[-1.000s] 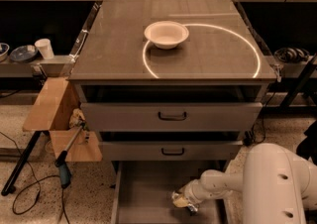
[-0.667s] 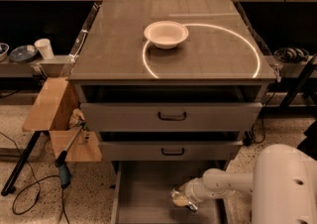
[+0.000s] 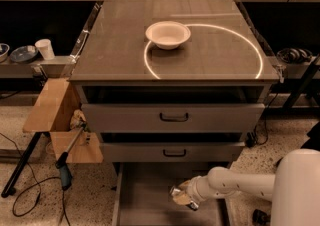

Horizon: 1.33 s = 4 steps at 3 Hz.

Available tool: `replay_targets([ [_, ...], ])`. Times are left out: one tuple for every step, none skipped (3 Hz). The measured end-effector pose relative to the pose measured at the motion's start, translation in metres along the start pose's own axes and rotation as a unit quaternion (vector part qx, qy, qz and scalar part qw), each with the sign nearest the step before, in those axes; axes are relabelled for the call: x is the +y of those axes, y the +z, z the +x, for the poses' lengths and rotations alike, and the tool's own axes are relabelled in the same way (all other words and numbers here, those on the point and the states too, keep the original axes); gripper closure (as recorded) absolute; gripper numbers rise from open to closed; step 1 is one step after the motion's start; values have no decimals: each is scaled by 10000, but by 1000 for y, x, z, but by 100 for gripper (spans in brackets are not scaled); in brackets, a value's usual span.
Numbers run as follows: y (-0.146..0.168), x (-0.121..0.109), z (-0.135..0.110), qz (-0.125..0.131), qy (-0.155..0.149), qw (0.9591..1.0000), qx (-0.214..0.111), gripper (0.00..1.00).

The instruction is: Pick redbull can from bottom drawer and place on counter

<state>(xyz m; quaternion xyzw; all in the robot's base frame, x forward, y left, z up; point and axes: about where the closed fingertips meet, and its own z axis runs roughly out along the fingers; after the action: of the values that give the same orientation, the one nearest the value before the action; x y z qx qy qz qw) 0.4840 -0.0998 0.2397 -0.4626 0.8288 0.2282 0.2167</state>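
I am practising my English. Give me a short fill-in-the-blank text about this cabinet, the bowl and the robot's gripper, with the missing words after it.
1. The ____ bowl stands on the counter.
2. The gripper is inside the bottom drawer, which has ____ drawers with handles above it.
3. Each handle is ____ in colour.

Missing words: white; two; black.

The bottom drawer (image 3: 145,195) stands pulled out, a wide shallow grey tray with a plain flat floor. The pincer (image 3: 180,197) sits low inside it, right of middle; the can cannot be told apart there. Above, the glossy grey-brown tabletop (image 3: 115,45) shows a bright ring-shaped reflection.
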Motion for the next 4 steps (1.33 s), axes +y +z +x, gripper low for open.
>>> replay_targets([
  [-11,4,-11,4,-80,9999,-124,100],
  [-21,7,-19,36,-155,9997,-197,100],
  [-29,9,-25,39,-192,9995,-252,100],
  [-54,15,-46,3,-356,9987,-367,100],
])
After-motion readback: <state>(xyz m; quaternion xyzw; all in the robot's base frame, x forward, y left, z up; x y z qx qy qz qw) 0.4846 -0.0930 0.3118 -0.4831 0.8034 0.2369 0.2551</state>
